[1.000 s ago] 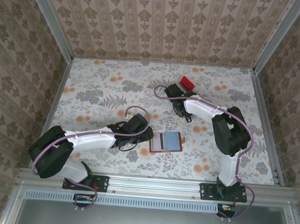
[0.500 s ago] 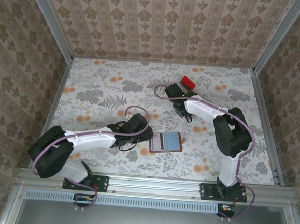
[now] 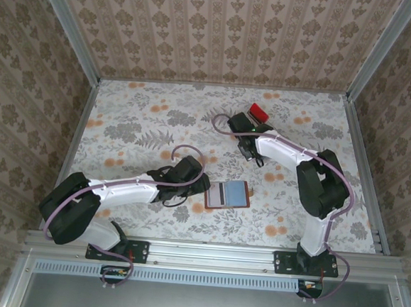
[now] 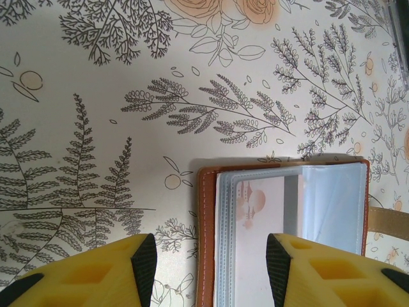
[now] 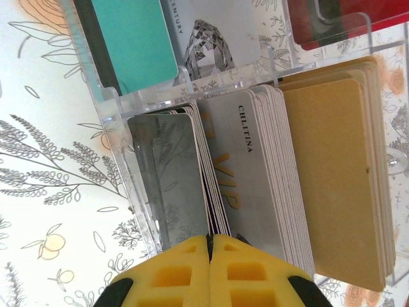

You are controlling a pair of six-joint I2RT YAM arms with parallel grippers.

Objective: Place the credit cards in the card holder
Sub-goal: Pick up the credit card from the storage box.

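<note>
While the left arm is kept unmoved on the floral table (image 3: 136, 127), the right arm has been shifted slightly at the far middle. Its right tool (image 5: 209, 246) has been brought together over the clear rack (image 5: 112, 102), and its yellow fingers are seen pressed shut at the upper edges of the credit cards (image 5: 255, 173) standing there. A pick-up is judged to be under way, though a pinched card cannot be confirmed. The card holder (image 3: 228, 196) is laid open near the table's front middle, and the left tool (image 4: 209, 259) is held apart at its left side with nothing clamped. "CHLITINA" and "VIP" can be read on a silver card, "ENTURY" on a pale card
</note>
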